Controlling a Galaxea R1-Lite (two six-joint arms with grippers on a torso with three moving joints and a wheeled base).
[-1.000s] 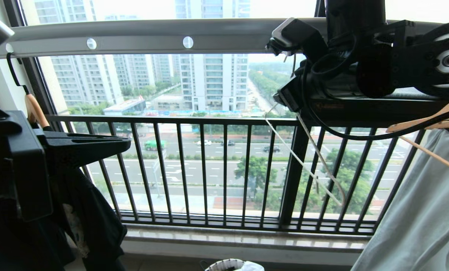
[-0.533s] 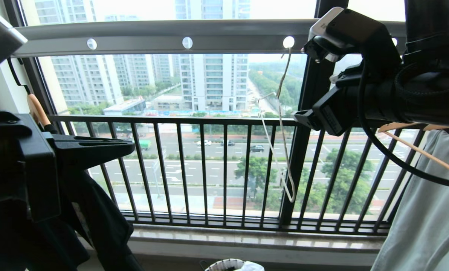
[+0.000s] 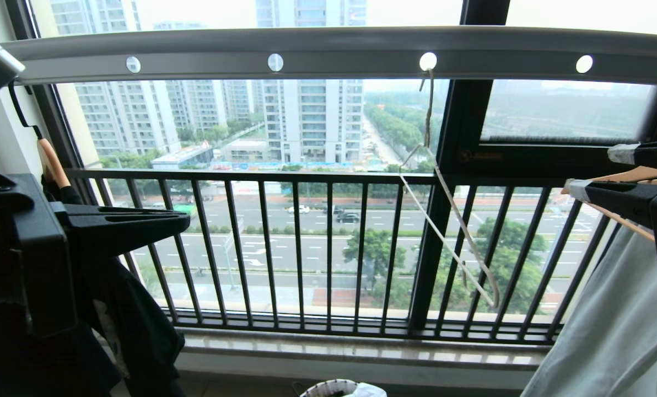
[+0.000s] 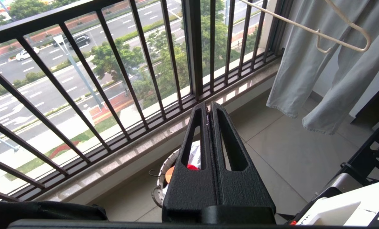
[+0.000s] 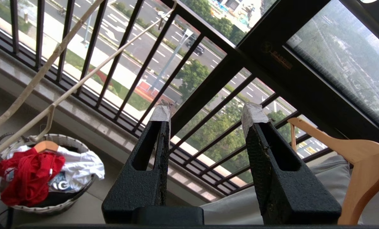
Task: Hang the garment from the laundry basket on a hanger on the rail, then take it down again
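The right gripper (image 5: 205, 117) stands with its fingers apart and nothing between them, held out at the right of the head view beside a wooden hanger (image 5: 361, 159) that carries a pale grey-green garment (image 3: 615, 331). The left gripper (image 4: 209, 109) has its fingers pressed together, empty, low on the left near a black T-shirt (image 3: 135, 325) that hangs from another wooden hanger.

Between the two arms the wire hanger (image 3: 444, 220) hangs bare, tilted, with its hook in a hole of the rail (image 3: 334, 52), in front of the barred window railing (image 3: 301, 248).

The red T-shirt (image 5: 27, 175) lies crumpled on top of white clothes in the laundry basket (image 5: 65, 200), which stands on the floor below the window.
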